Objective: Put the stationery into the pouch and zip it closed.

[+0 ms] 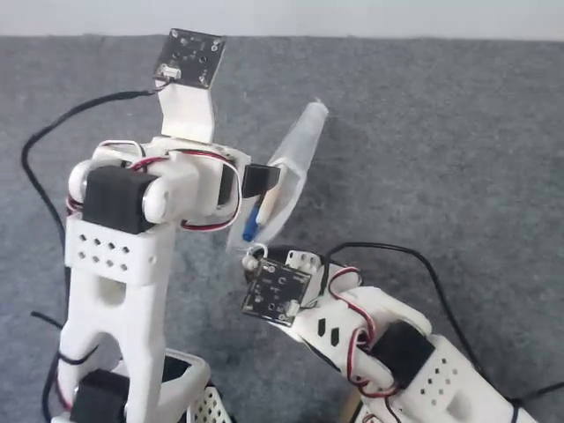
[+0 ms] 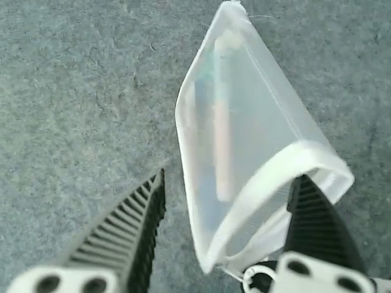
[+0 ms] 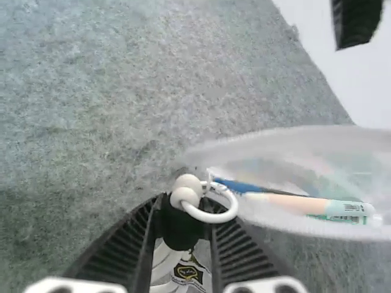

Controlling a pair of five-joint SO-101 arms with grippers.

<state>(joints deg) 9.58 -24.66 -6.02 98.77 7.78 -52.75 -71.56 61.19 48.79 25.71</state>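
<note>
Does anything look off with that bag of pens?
The pouch isn't lying flat: it stands tipped on edge, mouth gaping, pens inside, while the right gripper pinches its zip pull.

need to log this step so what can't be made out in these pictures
- How many stationery items sit in the pouch: left wrist view, its cloudy wall smears them.
- Whether the left gripper touches the pouch rim: left wrist view, the rim overlaps one finger.
- The zip pull's lower part: right wrist view, the right gripper's fingers cover it.
</note>
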